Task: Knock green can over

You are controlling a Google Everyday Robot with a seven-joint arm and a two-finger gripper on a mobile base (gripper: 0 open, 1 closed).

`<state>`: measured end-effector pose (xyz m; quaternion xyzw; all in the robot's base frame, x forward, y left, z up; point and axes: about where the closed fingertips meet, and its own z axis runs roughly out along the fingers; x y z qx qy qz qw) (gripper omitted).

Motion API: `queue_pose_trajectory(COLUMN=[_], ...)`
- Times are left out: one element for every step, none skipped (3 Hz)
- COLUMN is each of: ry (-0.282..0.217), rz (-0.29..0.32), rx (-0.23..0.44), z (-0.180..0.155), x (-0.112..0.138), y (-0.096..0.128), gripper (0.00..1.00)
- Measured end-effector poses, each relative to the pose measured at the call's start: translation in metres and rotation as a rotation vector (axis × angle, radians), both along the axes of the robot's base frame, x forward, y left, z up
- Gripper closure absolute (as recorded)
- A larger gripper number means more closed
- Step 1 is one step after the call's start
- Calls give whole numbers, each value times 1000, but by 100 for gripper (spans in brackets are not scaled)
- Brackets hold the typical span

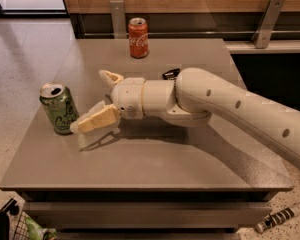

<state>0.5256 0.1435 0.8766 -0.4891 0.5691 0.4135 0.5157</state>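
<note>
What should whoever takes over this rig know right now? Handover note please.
The gripper is open, fingers spread, low over the grey table. Its lower fingertip is at the base of the light green aluminium drink can; contact unclear.
That can stands upright at the table's left side. The red aluminium cola can is upright at the far edge, apart from the arm.
Done: approach. Left: grasp the green can.
</note>
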Motion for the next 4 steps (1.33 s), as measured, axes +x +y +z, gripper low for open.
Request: queue_pose_trajectory(ry=[-26,-32,-23,-13], rz=[16,40,61,82], rx=[27,31,31,33], z=[4,6,2,-3], x=[-8,-17,-21,-24], y=[18,37,54,67], gripper=[0,0,16,39])
